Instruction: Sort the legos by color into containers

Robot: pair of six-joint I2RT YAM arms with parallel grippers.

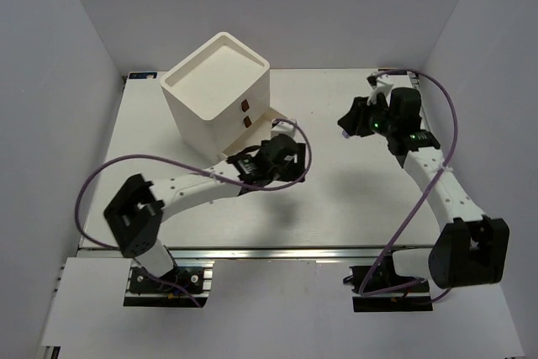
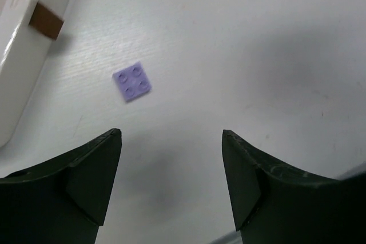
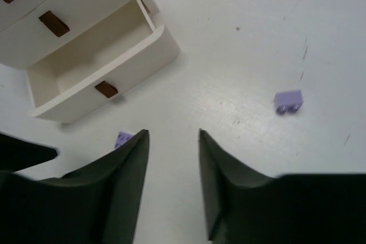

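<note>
Left wrist view: the left claw hung wide and empty over the tabletop. A flat pale purple lego lay just beyond its tips, near the bottom drawer. The right claw stood parted, empty. Beyond it a second purple lego lay well apart from that open drawer of the white cabinet, which stood by the tabletop's far left corner.

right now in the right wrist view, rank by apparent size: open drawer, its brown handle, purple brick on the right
1. open drawer, by far
2. purple brick
3. brown handle
</note>
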